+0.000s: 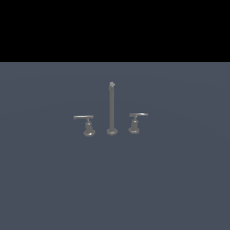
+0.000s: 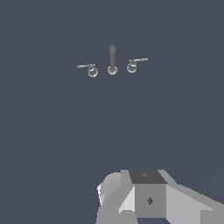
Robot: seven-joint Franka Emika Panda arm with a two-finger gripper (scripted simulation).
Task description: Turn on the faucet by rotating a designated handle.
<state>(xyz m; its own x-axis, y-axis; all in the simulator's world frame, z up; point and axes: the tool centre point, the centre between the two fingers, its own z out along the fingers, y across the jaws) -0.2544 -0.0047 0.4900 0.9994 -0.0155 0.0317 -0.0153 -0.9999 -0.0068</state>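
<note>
The faucet stands on the flat grey surface: a tall thin spout post [image 1: 111, 110] on a round foot, with a low lever handle on each side. The designated handle [image 1: 134, 123] is on the exterior view's right, its thin bar pointing rightward from a bell-shaped base. The twin handle [image 1: 88, 126] has its bar pointing leftward. The wrist view sees all three from above: spout post [image 2: 112, 59], designated handle [image 2: 133, 65], twin handle [image 2: 91, 69]. Only part of my gripper [image 2: 148, 201] shows, at the wrist view's edge, far from the faucet. Its fingertips are not clearly visible. It is absent from the exterior view.
A plain blue-grey surface [image 1: 54, 179] surrounds the faucet on all sides. A black band [image 1: 115, 27] fills the top of the exterior view.
</note>
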